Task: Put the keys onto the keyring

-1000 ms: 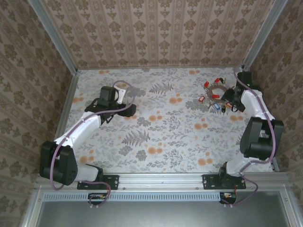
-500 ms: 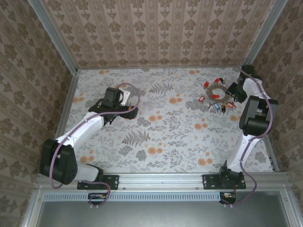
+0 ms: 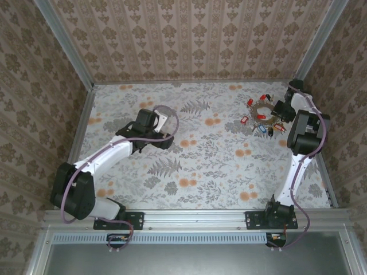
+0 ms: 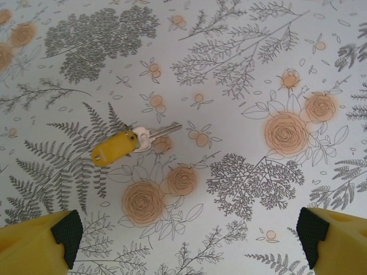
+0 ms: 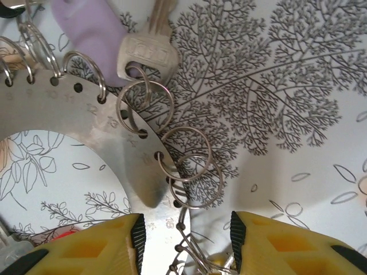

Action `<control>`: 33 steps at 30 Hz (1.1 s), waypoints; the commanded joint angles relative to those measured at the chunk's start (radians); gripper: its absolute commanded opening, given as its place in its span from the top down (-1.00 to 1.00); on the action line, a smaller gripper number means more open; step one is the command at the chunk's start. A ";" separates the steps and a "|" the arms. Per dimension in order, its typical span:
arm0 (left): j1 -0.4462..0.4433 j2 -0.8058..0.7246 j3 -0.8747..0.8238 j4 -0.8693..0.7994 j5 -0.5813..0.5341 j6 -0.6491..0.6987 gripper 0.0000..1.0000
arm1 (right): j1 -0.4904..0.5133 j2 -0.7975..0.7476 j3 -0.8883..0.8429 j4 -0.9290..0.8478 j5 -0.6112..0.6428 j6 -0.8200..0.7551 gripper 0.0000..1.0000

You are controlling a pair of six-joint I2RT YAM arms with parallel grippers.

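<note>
Swung toward the table's centre in the past second, the left gripper (image 4: 188, 240) hangs with its jaws spread wide. The yellow-headed key (image 4: 114, 148) lies flat on the floral table (image 3: 200, 166) at ten o'clock from them, untouched. The right gripper (image 5: 188, 232), jaws narrowly parted and clamping nothing, sits astride the keyring (image 5: 86, 114) at the table's two o'clock. One of the split rings (image 5: 189, 166) carries a silver key (image 5: 146, 54).

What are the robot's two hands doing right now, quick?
Left gripper: open, empty, above the yellow-headed key.
Right gripper: open, at the keyring edge, gripping nothing.
</note>
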 commanded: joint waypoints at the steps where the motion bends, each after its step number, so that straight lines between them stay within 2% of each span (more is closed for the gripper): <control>1: -0.019 0.009 0.008 -0.007 -0.026 0.027 -1.00 | 0.002 0.015 0.017 -0.019 -0.061 -0.037 0.16; 4: -0.035 0.011 0.010 -0.012 -0.025 0.028 -1.00 | 0.014 -0.004 -0.020 -0.006 -0.084 -0.040 0.26; 8: -0.056 0.012 0.013 -0.018 -0.025 0.027 -1.00 | 0.059 -0.051 -0.082 -0.023 -0.094 -0.037 0.26; 15: -0.085 0.008 0.014 -0.020 -0.032 0.030 -1.00 | 0.182 -0.258 -0.338 0.029 -0.087 0.083 0.23; 20: -0.115 0.006 0.012 -0.021 -0.049 0.036 -1.00 | 0.324 -0.378 -0.531 0.105 -0.139 0.203 0.20; 23: -0.129 0.009 0.011 -0.025 -0.031 0.038 -1.00 | 0.435 -0.424 -0.601 0.142 -0.187 0.292 0.05; 26: -0.146 0.012 0.012 -0.024 -0.025 0.038 -1.00 | 0.510 -0.484 -0.629 0.155 -0.182 0.346 -0.04; 30: -0.167 0.009 0.008 -0.026 -0.035 0.042 -1.00 | 0.488 -0.580 -0.615 0.090 -0.123 0.287 -0.23; 33: -0.181 0.004 0.008 -0.025 -0.042 0.050 -1.00 | 0.370 -0.631 -0.613 0.057 -0.042 0.231 -0.17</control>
